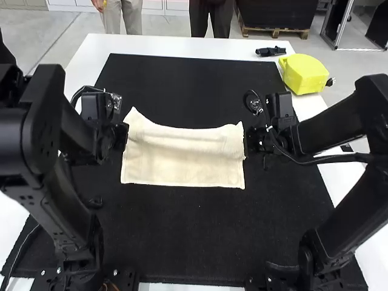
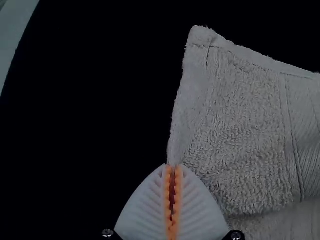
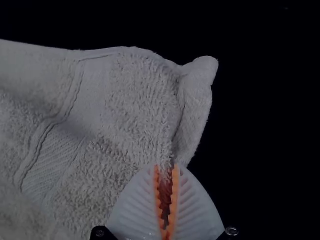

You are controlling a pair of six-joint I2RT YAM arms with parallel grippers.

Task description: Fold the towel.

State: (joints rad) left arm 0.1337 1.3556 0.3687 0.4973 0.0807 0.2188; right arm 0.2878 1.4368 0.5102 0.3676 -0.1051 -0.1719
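- The left gripper (image 1: 123, 137) had the cream terry towel (image 1: 182, 167) pinched by one side edge.
- Opposite, the right gripper (image 1: 250, 140) nipped the other edge, near a corner.
- Between them, the towel spanned the black mat (image 1: 194, 236).

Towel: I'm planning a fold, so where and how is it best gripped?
The towel is probably best pinched by its thin side edges, left gripper from the left, right gripper from the right: its limp far edge sags between them.
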